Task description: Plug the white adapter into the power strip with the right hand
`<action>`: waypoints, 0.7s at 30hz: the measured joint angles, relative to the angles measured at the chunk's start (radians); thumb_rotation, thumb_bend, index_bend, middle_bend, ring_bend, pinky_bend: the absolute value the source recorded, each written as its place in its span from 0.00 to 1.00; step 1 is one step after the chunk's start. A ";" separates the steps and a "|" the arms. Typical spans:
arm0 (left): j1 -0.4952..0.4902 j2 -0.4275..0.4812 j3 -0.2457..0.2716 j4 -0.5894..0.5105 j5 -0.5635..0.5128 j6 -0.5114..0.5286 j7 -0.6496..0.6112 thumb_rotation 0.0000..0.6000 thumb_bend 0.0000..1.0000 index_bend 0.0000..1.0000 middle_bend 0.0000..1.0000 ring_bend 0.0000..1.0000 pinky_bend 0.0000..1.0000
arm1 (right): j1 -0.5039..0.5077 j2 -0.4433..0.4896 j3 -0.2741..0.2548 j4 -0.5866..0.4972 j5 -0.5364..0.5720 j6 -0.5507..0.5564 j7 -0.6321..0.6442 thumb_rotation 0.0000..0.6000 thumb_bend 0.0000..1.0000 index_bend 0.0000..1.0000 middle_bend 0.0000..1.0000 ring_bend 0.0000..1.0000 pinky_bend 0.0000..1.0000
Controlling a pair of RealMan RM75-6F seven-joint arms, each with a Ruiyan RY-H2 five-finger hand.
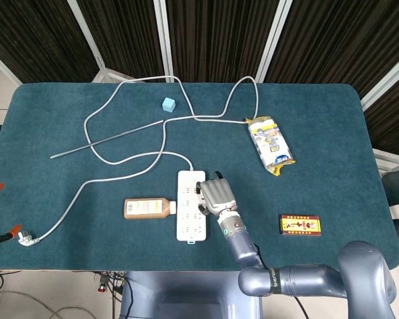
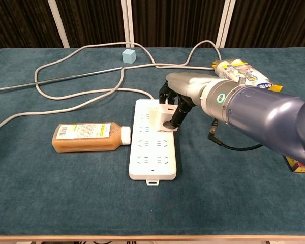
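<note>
The white power strip (image 2: 153,146) (image 1: 190,216) lies lengthwise near the table's front edge. A small white adapter (image 2: 162,115) stands on the strip's far half, close to its right side. My right hand (image 2: 179,99) (image 1: 215,196) grips the adapter from above, with dark fingers curled around it and the thumb tip against its front face. In the head view the hand covers the adapter. Whether the prongs are fully in the socket is hidden. My left hand shows only at the far left edge of the head view.
An amber bottle (image 2: 89,137) lies on its side just left of the strip. The strip's grey cord (image 2: 81,79) loops across the back left. A snack bag (image 1: 270,145) lies at the right, a red box (image 1: 300,224) near the front right, a blue cube (image 1: 168,104) at the back.
</note>
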 measured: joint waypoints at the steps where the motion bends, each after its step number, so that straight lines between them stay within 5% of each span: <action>1: 0.000 0.000 0.000 0.000 -0.001 -0.001 0.000 1.00 0.09 0.19 0.00 0.00 0.00 | 0.000 -0.001 0.000 0.001 0.000 0.000 0.000 1.00 0.52 0.74 0.59 0.46 0.14; 21: -0.001 0.002 0.001 -0.001 0.001 -0.004 -0.002 1.00 0.09 0.19 0.00 0.00 0.00 | 0.015 -0.025 0.005 0.016 -0.014 -0.007 -0.002 1.00 0.52 0.75 0.59 0.47 0.14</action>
